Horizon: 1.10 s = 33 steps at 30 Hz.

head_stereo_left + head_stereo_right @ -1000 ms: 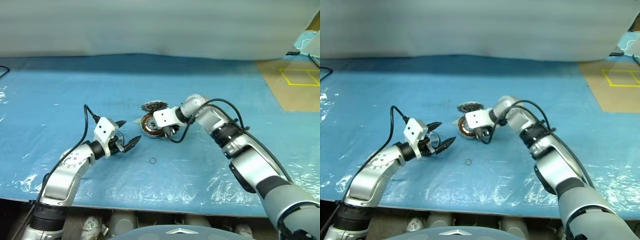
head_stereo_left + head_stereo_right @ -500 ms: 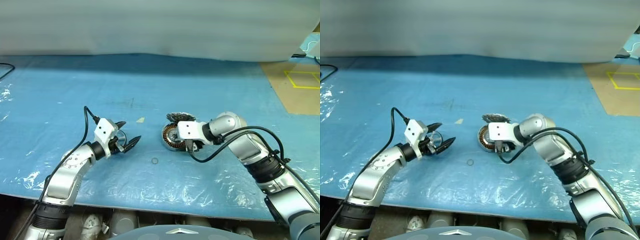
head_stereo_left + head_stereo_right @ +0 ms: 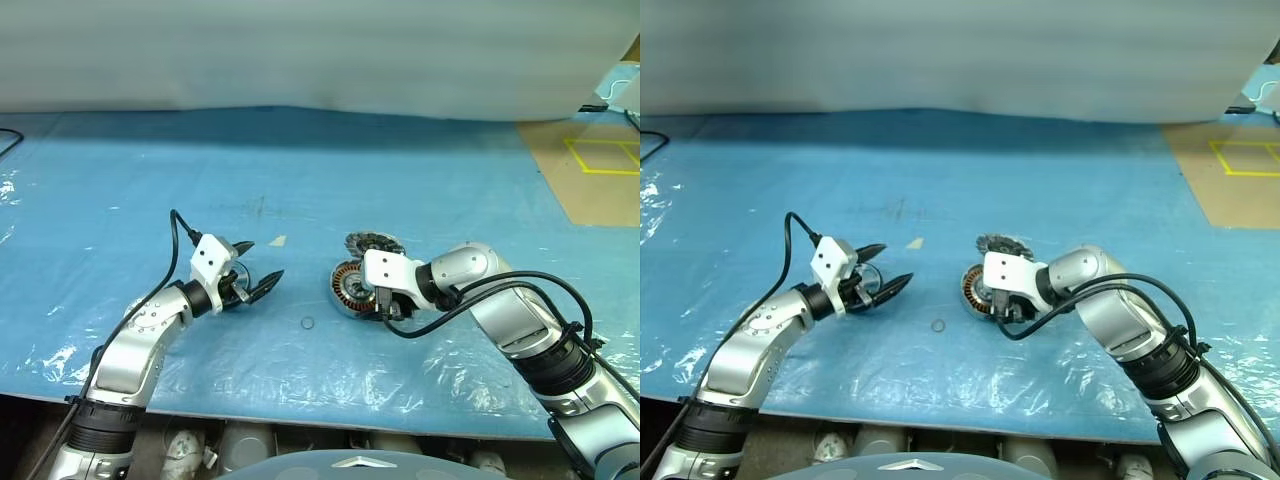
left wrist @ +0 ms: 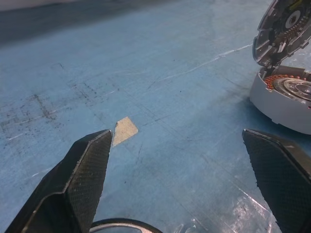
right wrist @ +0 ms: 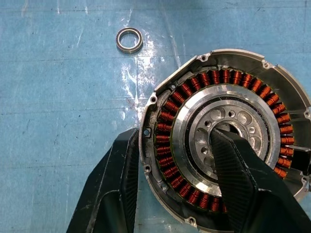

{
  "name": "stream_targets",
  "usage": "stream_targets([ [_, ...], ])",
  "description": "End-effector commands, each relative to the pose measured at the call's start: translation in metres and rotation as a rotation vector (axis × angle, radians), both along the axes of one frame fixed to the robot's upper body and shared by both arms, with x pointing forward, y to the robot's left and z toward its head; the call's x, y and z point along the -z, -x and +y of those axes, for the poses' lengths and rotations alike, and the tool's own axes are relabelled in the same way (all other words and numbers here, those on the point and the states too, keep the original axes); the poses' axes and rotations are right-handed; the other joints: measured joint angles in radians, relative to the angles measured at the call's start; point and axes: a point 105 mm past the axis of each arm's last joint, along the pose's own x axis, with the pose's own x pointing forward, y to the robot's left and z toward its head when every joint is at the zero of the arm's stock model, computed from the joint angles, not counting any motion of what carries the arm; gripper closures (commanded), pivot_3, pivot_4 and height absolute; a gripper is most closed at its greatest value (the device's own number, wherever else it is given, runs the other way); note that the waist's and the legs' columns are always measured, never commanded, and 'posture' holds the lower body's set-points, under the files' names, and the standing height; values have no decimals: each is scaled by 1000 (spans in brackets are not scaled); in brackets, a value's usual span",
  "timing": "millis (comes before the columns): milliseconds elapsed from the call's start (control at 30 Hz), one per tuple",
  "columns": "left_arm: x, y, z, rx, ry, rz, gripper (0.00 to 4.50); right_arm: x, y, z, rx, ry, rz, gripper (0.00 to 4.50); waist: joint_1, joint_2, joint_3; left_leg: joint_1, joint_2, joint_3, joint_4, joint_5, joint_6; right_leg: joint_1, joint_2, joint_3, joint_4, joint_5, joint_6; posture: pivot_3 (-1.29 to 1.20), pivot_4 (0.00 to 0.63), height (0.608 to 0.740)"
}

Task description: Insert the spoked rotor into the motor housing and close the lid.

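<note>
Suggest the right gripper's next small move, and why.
Probably open and lift clear. The right gripper clamps the housing wall, one finger inside the hub and one outside, so it blocks the opening. The lid stands open behind, leaving the top free.

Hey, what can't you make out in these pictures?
Silvery rim between the left hand's fingers: cut off by the left wrist view's edge; rotor or not, unclear.
Housing hub: partly hidden by a right hand finger, right wrist view.
Lid: too small in the head views for detail.
</note>
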Motion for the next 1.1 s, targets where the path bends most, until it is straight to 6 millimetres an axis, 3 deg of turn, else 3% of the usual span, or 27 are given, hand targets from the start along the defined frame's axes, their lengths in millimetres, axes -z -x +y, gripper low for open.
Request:
stream_targets([
  [33, -5, 0, -1, 14, -14, -29, 0, -6, 0, 6, 8, -38, 24, 1663, -1, 1, 0, 0, 0, 0, 0, 0, 0, 0, 0, 0, 0, 0, 0, 0, 150, 740],
  [167, -7, -1, -2, 13, -12, -33, 0, -38, -7, 12, 71, -139, 18, 319, -2, 4, 3, -1, -3, 0, 0, 0, 0, -1, 0, 0, 0, 0, 0, 0, 150, 740],
  [433, -11, -3, -7, 35, 1, -37, 0, -85, 13, 10, 94, -280, 84, 319, 1, 6, 5, -1, -4, 0, -1, 0, -1, -2, 0, 0, 0, 0, 0, 0, 150, 740],
  [567, -12, -2, -7, 55, -4, -30, 0, -84, 38, 3, 104, -363, 212, 319, 2, 7, 5, -1, -4, 0, -1, 0, -1, -2, 0, 1, 0, 0, 0, 0, 150, 740],
  [700, -16, -4, -5, 68, -10, -28, 0, -61, 49, -3, 147, -442, 220, 319, 5, 7, 5, -1, -4, 0, -2, 0, -1, -2, 0, 0, -1, 0, 0, 0, 150, 740],
  [900, -28, -8, -3, 65, 7, -70, 0, -70, 12, 12, 323, -690, -113, 319, -4, 8, 5, 0, -5, 0, -1, 1, -1, -4, 0, 2, 2, 0, 0, 0, 150, 740],
  [1100, -34, -11, -1, 75, 1, -86, 0, -64, 6, 40, 303, -720, -208, 319, -2, 8, 6, -2, -6, 0, -2, 1, -1, -4, -1, 2, 1, 0, 1, 0, 150, 740],
])
